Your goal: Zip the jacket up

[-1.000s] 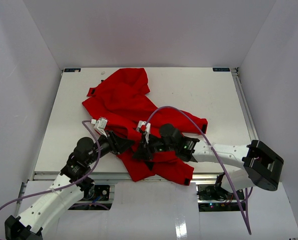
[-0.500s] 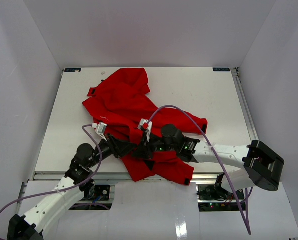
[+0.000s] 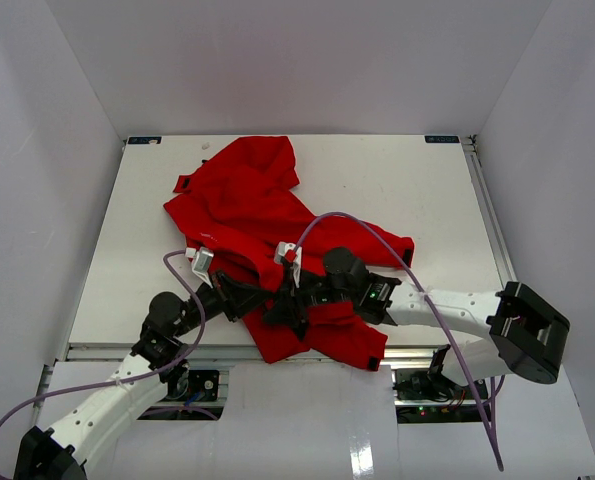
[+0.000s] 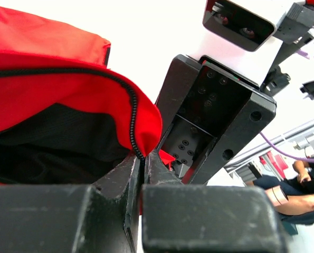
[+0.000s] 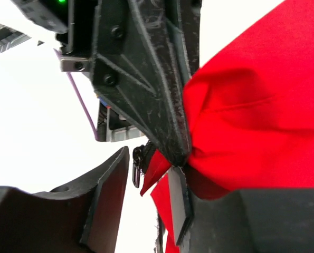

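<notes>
Up close, left gripper (image 4: 143, 164) pinches jacket (image 4: 62, 87) edge.

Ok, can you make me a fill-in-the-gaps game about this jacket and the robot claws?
The jacket is ____ on the outside.
Its lining is ____.
It lies on a ____ table.
The left claw pinches the jacket's edge, while the right claw is ____.
Missing words: red, black, white, open.
</notes>
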